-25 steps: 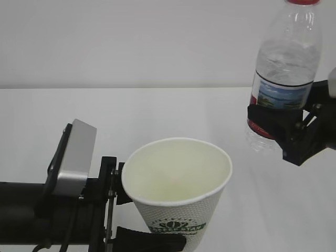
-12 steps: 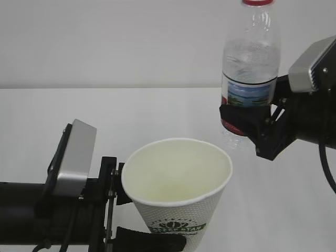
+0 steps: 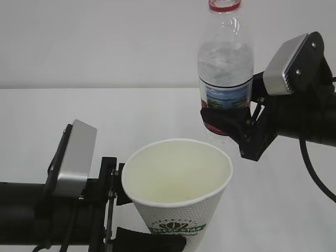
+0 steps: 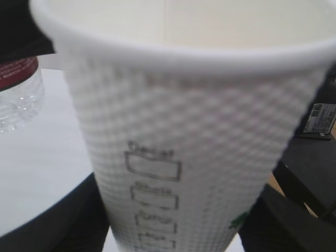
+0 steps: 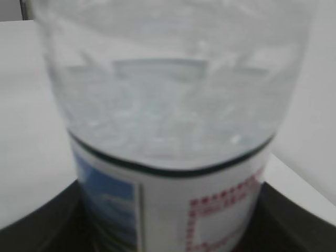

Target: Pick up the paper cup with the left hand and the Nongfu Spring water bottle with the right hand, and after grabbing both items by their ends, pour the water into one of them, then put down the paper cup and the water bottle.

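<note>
Two grips: each hand held one thing, both lifted off the bench [image 3: 63, 113].
Left hand [image 3: 149, 218]: low at the left of the exterior view, arm lying level, silver-grey plate on its side.
Left fingers [image 3: 149, 241]: clamped on the cup, one dark finger across the front of the lower wall, the other behind it at the left, under the rim.
Cup [image 3: 178, 191]: upright, mouth open, green logo just above the front finger; in the left wrist view its dimpled wall [image 4: 194, 157] with printed check boxes filled the picture, dark fingers [image 4: 68, 220] at both lower corners.
Cup inside: pale; whether any liquid lay in it could not be told.
Right hand [image 3: 231, 123]: reached in from the right, higher than the cup.
Right fingers [image 3: 223, 119]: wrapped round the bottle's lower part, at the bottom edge of the label, pinching it from both sides.
Bottle [image 3: 226, 68]: nearly upright, leaning slightly, red neck ring at top, base just above and behind the cup's right rim, not touching it.
Right wrist view: label and clear wall [image 5: 168, 131] close and blurred, dark fingers [image 5: 47, 220] at either lower corner.
Water [image 3: 226, 63]: inside the bottle, clear.
</note>
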You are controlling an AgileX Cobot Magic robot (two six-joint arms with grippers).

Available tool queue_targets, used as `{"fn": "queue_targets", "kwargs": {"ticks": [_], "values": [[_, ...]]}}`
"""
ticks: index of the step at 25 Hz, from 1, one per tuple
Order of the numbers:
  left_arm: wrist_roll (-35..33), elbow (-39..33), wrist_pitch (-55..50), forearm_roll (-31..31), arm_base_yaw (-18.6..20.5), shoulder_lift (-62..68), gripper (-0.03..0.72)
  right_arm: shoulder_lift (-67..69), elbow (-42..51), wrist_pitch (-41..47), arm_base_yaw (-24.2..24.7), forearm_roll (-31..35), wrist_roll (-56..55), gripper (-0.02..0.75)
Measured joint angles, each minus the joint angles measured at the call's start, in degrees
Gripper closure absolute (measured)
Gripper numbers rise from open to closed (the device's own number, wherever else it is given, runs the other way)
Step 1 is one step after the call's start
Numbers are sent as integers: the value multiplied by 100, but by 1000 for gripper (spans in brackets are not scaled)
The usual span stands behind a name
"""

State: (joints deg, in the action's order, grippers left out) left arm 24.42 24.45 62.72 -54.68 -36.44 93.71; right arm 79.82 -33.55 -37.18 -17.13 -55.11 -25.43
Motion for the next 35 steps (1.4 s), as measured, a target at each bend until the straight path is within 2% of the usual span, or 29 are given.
{"fn": "queue_targets", "kwargs": {"ticks": [4,13,25,35], "values": [[0,0,0,-4,0,0,188,23,-63,-148,0,-114,137,226],[0,0,0,-4,0,0,190,23,-75,-533,0,-205,1222,226],[0,0,54,-282,0,0,192,23,-75,-377,0,-171,2090,226],[0,0,-34,-227,0,0,196,23,-75,-364,0,-152,2543,226]]}}
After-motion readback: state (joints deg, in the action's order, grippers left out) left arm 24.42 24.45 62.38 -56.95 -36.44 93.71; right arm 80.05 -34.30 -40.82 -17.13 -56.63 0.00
